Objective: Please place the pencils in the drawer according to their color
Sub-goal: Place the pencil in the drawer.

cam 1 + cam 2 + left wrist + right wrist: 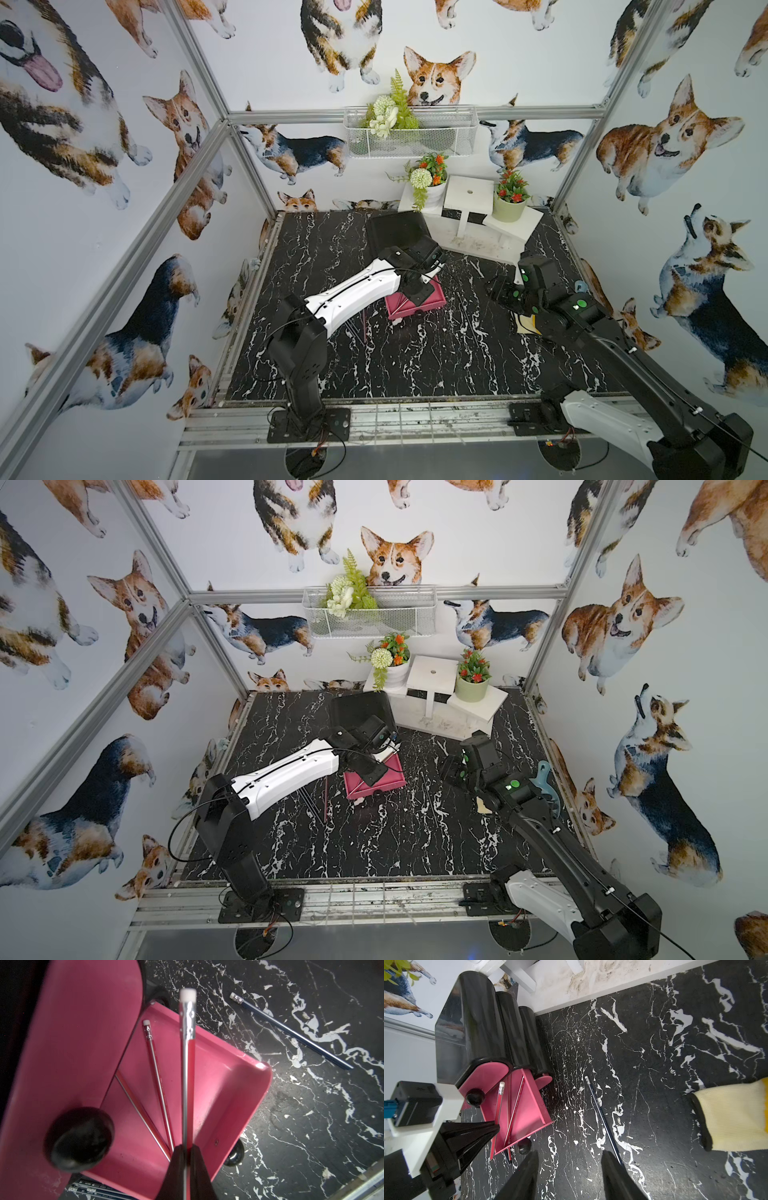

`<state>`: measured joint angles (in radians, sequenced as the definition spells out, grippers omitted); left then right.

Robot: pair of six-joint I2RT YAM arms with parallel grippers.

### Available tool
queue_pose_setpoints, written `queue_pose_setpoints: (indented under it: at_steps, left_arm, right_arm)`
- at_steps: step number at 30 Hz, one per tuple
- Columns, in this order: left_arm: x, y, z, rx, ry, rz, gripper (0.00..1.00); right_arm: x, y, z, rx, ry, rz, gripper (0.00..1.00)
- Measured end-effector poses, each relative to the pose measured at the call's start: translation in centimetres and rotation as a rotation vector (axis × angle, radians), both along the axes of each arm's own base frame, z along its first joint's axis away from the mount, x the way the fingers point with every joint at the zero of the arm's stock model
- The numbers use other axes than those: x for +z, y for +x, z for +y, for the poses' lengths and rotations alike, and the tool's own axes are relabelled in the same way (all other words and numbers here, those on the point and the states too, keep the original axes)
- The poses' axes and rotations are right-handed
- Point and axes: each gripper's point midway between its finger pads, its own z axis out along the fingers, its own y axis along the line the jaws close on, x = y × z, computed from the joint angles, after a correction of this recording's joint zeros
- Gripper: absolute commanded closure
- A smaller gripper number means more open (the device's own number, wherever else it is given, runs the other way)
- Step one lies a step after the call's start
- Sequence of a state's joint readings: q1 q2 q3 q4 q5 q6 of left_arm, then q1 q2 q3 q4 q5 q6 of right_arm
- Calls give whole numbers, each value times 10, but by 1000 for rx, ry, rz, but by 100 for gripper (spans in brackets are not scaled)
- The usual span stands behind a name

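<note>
A pink drawer point(228, 1088) stands pulled out of a black cabinet point(473, 1028). My left gripper point(187, 1159) is over it, shut on a red pencil point(188, 1074) with a white eraser end. Two more red pencils point(158, 1080) lie inside the drawer. A dark blue pencil point(602, 1118) lies on the table to the drawer's right. My right gripper point(571, 1153) hangs open well above the table. A few more pencils point(361, 328), pinkish and dark, lie on the table left of the drawer, and dark ones point(91, 1187) poke out under it.
A shut pink drawer front with a black knob point(79, 1138) sits above the open one. A white stand point(478, 232) with flower pots is at the back right. A yellow glove point(733, 1118) and a teal object point(548, 783) lie at the right.
</note>
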<state>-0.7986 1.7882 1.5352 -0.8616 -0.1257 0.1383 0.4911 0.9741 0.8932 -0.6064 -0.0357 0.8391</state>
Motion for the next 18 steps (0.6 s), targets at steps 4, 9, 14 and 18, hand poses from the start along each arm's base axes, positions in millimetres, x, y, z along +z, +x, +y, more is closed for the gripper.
queue_pose_setpoints:
  at_steps: [4, 9, 14, 18]
  left_arm:
    - [-2, 3, 3, -9, 27, -14, 100]
    - [-2, 6, 4, -8, 35, -26, 100]
    - [-9, 11, 4, 0, 47, -21, 100]
    - [-7, 13, 1, 4, 37, -29, 100]
  right_arm:
    - [0, 0, 0, 0, 0, 1, 45]
    - [-2, 0, 1, 2, -1, 6, 45]
    - [-2, 0, 0, 2, -1, 7, 44]
    - [-2, 0, 0, 2, -1, 7, 44]
